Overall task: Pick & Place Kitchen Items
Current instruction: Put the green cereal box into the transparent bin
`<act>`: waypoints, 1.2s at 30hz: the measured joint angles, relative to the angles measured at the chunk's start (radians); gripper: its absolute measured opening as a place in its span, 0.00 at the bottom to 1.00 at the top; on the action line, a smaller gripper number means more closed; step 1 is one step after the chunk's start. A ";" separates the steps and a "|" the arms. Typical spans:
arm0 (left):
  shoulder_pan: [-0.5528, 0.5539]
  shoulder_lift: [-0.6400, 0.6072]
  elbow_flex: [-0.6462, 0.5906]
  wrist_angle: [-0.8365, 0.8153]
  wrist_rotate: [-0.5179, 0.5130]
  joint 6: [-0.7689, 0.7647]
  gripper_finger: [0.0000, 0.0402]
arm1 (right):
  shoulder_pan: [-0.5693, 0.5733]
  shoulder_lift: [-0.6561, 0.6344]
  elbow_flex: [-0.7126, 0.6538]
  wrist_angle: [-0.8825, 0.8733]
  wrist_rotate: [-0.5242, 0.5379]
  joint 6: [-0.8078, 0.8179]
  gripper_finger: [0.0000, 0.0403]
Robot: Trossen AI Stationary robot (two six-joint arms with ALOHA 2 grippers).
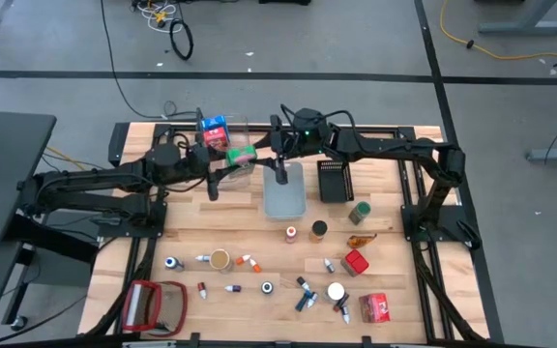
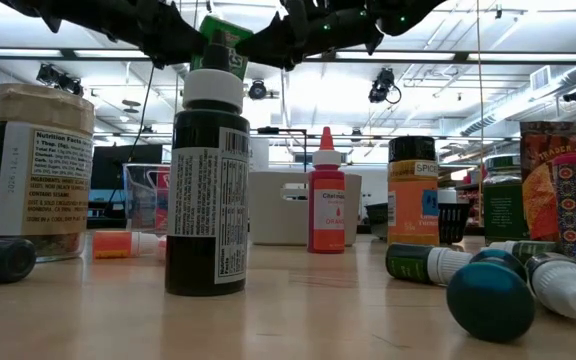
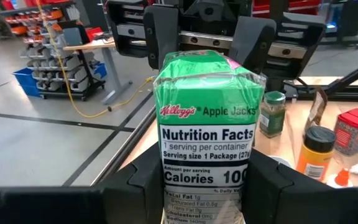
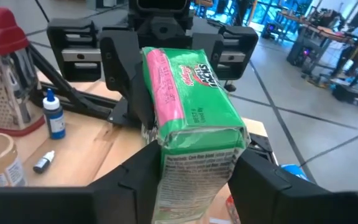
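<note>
1. Wooden table (image 1: pixel 259 253) in an open workshop, grey floor around it; a clear bin (image 1: pixel 284 189) and a black bin (image 1: pixel 334 180) sit toward its far half, and small kitchen items (image 1: pixel 298 287) lie scattered over the near half.
2. Above the far half, raised off the table, a green cereal carton (image 1: pixel 241 155) hangs between the two arms.
3. Left end effector (image 3: pixel 204 180) pinches the carton's lower part, its dark fingers pressed on opposite faces.
4. Right end effector (image 4: pixel 191 174) straddles the other end of the same carton, fingers either side and close to it; whether they press it yet, I cannot tell.
5. Handling, as a judgement: a single-serving cardboard carton is light and thin-walled. Its top already looks crumpled in the right wrist view, so hard squeezing would likely dent it further.
6. Printed card is fairly smooth; a grip across the broad flat faces, near the stiffer folded ends, should hold better than one at the yielding middle.
7. A carton held at both ends could tear or buckle if the arms pull apart.
</note>
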State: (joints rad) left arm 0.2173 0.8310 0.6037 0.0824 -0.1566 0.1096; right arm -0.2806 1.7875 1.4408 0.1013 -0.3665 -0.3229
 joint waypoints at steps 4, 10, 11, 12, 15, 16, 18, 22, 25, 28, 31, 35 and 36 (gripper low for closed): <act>0.000 -0.001 0.000 -0.002 -0.010 0.010 0.41 | 0.002 0.000 0.000 0.003 -0.006 0.001 0.41; 0.000 0.000 0.000 -0.015 -0.021 -0.015 0.45 | 0.003 0.000 0.000 -0.013 0.016 0.019 0.40; 0.000 0.000 0.000 -0.016 -0.023 -0.018 0.46 | 0.004 0.000 0.000 -0.018 0.017 0.019 0.40; 0.000 0.000 0.000 -0.016 -0.025 -0.020 0.47 | 0.005 0.000 0.001 -0.025 0.018 0.019 0.40; 0.000 0.000 0.000 -0.020 -0.030 -0.017 0.51 | 0.006 0.000 0.002 -0.059 0.041 0.027 0.40; 0.001 0.000 0.000 -0.018 -0.031 -0.015 0.53 | 0.006 0.000 0.002 -0.076 0.059 0.026 0.40; 0.000 0.000 0.000 -0.014 -0.038 -0.015 0.56 | 0.006 0.000 0.002 -0.113 0.100 0.026 0.40; 0.000 0.000 0.000 -0.018 -0.078 -0.022 0.62 | 0.006 0.000 0.002 -0.158 0.158 0.026 0.40; 0.001 0.008 0.000 -0.022 -0.083 -0.019 0.64 | 0.010 0.000 0.001 -0.170 0.166 0.026 0.40; 0.001 0.025 0.002 -0.026 -0.050 -0.022 0.65 | 0.021 0.000 0.001 -0.176 0.166 0.024 0.40; 0.000 0.059 0.041 -0.068 -0.047 -0.006 0.65 | 0.039 0.000 0.004 -0.182 0.171 -0.030 0.40; 0.000 0.104 0.190 -0.251 -0.107 0.002 0.65 | 0.055 -0.001 0.056 -0.238 0.253 -0.077 0.40; 0.001 0.116 0.234 -0.314 -0.108 0.001 0.65 | 0.059 -0.002 0.060 -0.242 0.285 -0.079 0.40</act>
State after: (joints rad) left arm 0.2180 0.9469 0.8379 -0.2315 -0.2641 0.1101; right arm -0.2217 1.7852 1.5003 -0.1406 -0.0812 -0.4023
